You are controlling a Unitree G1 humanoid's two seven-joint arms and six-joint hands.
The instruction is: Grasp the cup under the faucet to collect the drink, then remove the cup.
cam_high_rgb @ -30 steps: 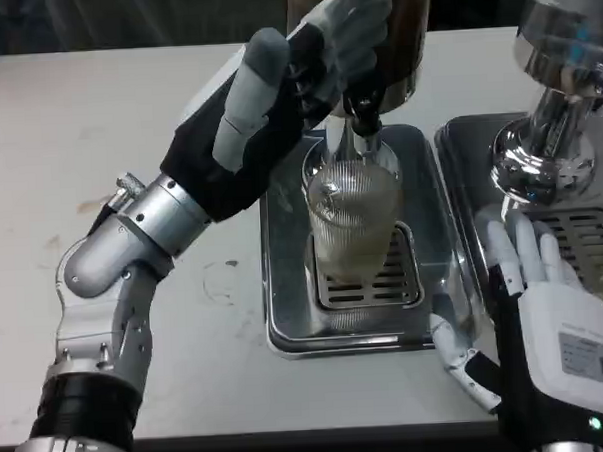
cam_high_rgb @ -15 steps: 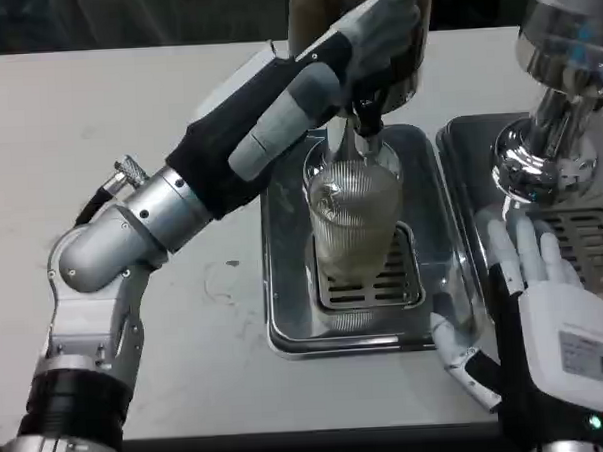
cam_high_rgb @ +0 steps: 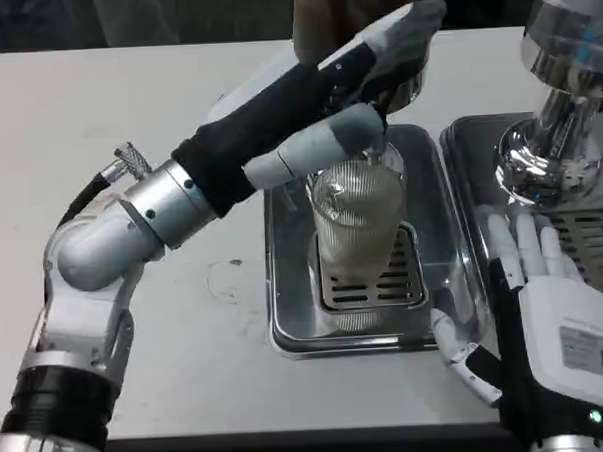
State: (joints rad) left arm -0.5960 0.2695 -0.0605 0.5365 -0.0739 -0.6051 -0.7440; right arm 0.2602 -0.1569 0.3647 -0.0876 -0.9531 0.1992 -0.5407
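Ribbed clear glass, the cup (cam_high_rgb: 358, 223) stands at the centre of the frame on the slotted grate of a steel drip tray (cam_high_rgb: 284, 287), about three-quarters full of a pale, cloudy drink. Directly above its rim sits the faucet (cam_high_rgb: 376, 155), mostly covered by my left hand (cam_high_rgb: 370, 68), which reaches in from the lower left across the tray to the upper centre; its fingers are laid together over the tap and the base of the brown dispenser (cam_high_rgb: 357, 8), with the thumb hanging just beside the cup's rim, and whether they actually clamp the lever I cannot tell. My judgement is that the pour is nearly done, so the good move is to let the tap close fully and wait for drips before anything touches the glass. My right hand (cam_high_rgb: 545, 305) rests at the lower right, fingers apart and holding nothing, just beside the tray's right edge. It should take the cup low around the ribs, keep it upright, and draw it toward the frame's bottom. In the way are my own left forearm above the rim, the tray's raised lip, and the chrome machine (cam_high_rgb: 562, 125) with its second tray (cam_high_rgb: 469, 154) at the right.
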